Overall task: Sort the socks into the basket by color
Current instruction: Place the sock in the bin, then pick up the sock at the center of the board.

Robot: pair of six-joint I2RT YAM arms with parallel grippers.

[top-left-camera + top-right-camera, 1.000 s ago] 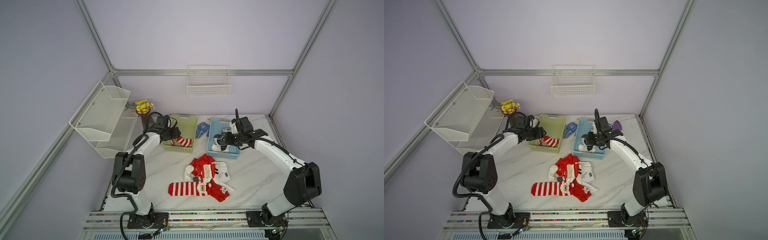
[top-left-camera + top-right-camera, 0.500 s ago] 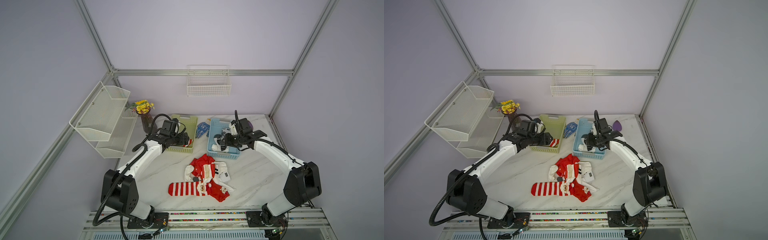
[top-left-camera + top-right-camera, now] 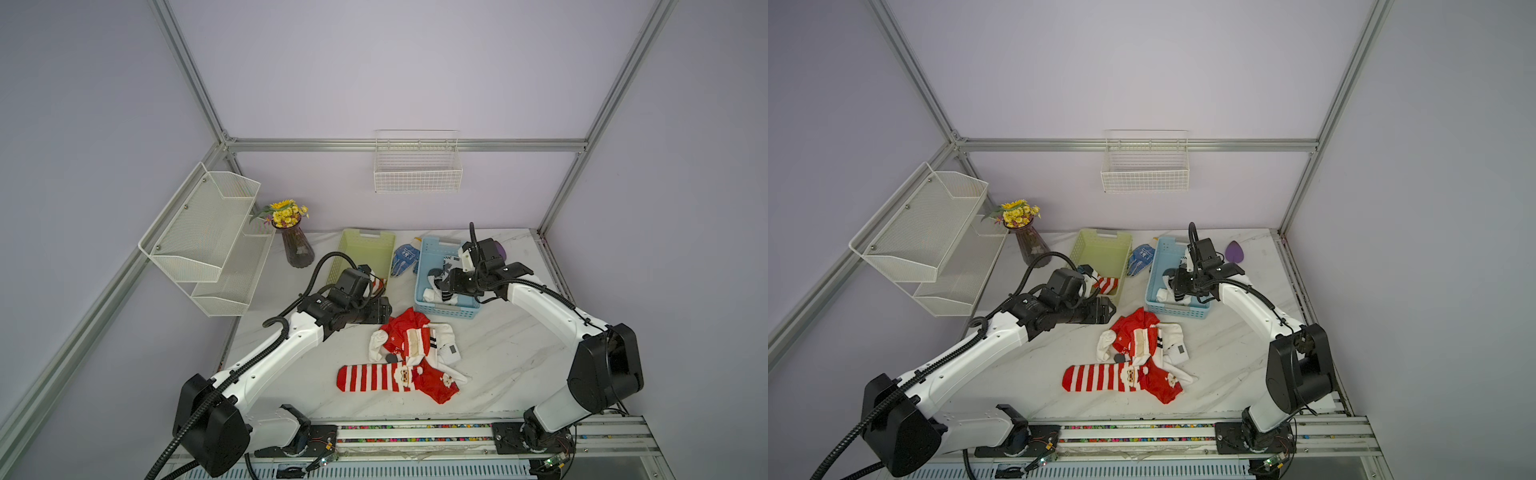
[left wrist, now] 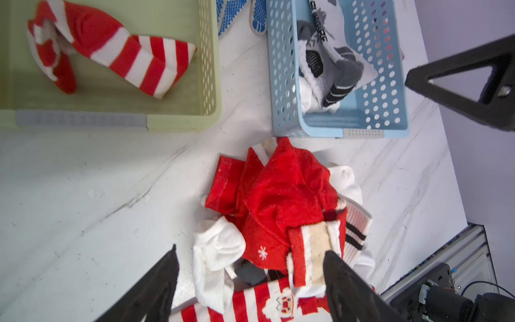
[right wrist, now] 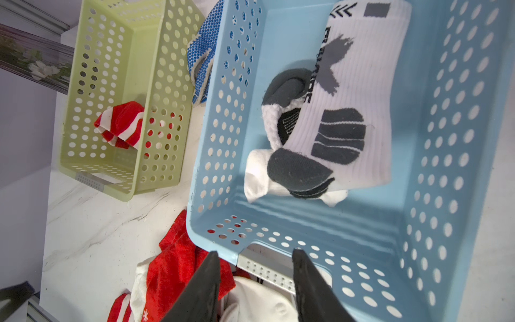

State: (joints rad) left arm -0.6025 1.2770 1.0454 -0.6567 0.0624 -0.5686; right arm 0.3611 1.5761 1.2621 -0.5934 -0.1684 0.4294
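Observation:
A heap of red Santa socks and white socks (image 3: pixel 415 353) (image 3: pixel 1142 357) lies mid-table. My left gripper (image 4: pixel 250 249) (image 3: pixel 384 311) hangs open just above its far-left edge, with nothing between the fingers. One red-and-white striped sock (image 4: pixel 125 55) (image 3: pixel 1106 284) lies in the green basket (image 3: pixel 368 235). White socks with black and grey marks (image 5: pixel 334 120) lie in the blue basket (image 3: pixel 449 309). My right gripper (image 5: pixel 255 251) (image 3: pixel 446 286) hovers open and empty over that basket's near end.
Blue dotted gloves (image 3: pixel 405 259) lie between the two baskets. A vase of yellow flowers (image 3: pixel 296 245) and a white mesh shelf (image 3: pixel 208 237) stand at the back left. A wire basket (image 3: pixel 417 170) hangs on the back wall. A purple object (image 3: pixel 1234 251) lies to the right of the blue basket.
My left arm has drawn back from the green basket toward the heap, and its jaws have widened. The striped sock stays in the green basket. The right arm has barely moved.

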